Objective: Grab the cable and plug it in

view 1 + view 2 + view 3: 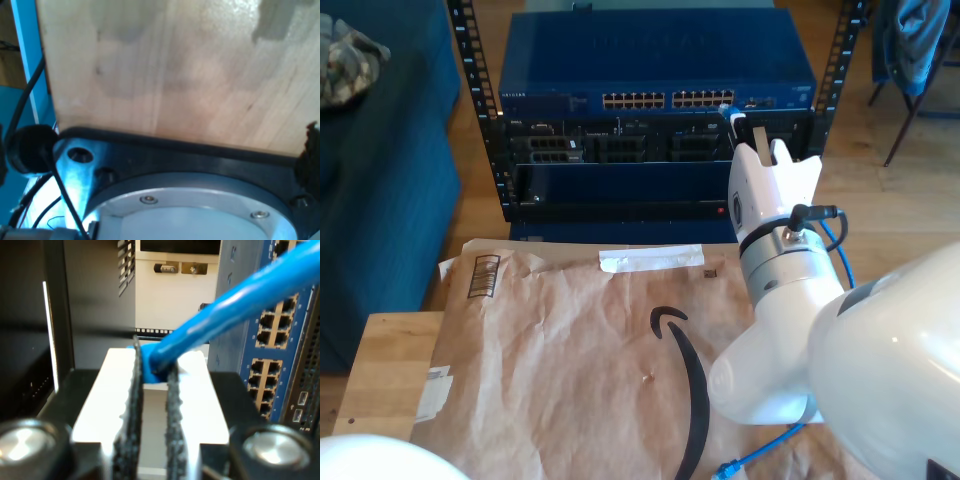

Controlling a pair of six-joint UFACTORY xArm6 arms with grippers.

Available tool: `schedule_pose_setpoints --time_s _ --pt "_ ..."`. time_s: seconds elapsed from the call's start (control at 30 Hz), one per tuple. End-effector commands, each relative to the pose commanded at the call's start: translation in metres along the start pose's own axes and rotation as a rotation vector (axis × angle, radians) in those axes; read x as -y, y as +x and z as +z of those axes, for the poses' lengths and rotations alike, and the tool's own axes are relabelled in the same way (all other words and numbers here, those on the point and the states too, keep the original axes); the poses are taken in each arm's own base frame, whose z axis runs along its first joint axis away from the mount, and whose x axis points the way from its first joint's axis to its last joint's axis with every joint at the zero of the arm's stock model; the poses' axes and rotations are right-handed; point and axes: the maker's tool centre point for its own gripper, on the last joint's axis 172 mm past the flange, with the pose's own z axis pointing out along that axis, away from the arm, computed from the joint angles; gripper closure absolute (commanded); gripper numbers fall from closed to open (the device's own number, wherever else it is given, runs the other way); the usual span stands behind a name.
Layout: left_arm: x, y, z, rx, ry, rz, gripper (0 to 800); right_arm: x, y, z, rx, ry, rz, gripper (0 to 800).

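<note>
Looking along my first gripper, the first wrist view gave a pale wooden surface (175, 75) above a dark round base (200, 200); its jaws were open.

In the second wrist view, my second gripper (152, 372) was clamped on the cable (225, 310) (bright blue, thin), close to the blue switch (272, 345) and its rows of ports.

In the exterior view, my second gripper (750, 130) stood at the switch (660, 60) toward the exterior view's right. The cable (844, 262) ran down behind the arm, its free plug (725, 469) lying on the brown paper (570, 340).
</note>
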Motion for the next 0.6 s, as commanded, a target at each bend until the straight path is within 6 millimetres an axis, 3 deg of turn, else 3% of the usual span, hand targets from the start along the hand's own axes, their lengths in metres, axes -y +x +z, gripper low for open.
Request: schedule_pose_setpoints --time_s 0.07,0.27,0.4,0.6 --pt "0.0 0.001 0.0 -0.003 0.0 0.001 1 -0.004 -0.006 0.01 -0.007 0.011 -0.001 799" --pt "0.0 0.0 0.0 0.0 0.0 0.0 1 -0.024 0.007 0.034 -0.116 0.012 0.03 800" --pt "0.0 0.0 0.0 0.0 0.0 0.0 0 -0.031 0.023 0.037 -0.199 0.021 0.047 800" --pt "0.0 0.0 0.0 0.0 0.0 0.002 0 -0.046 0.029 0.039 -0.264 0.014 0.057 800"
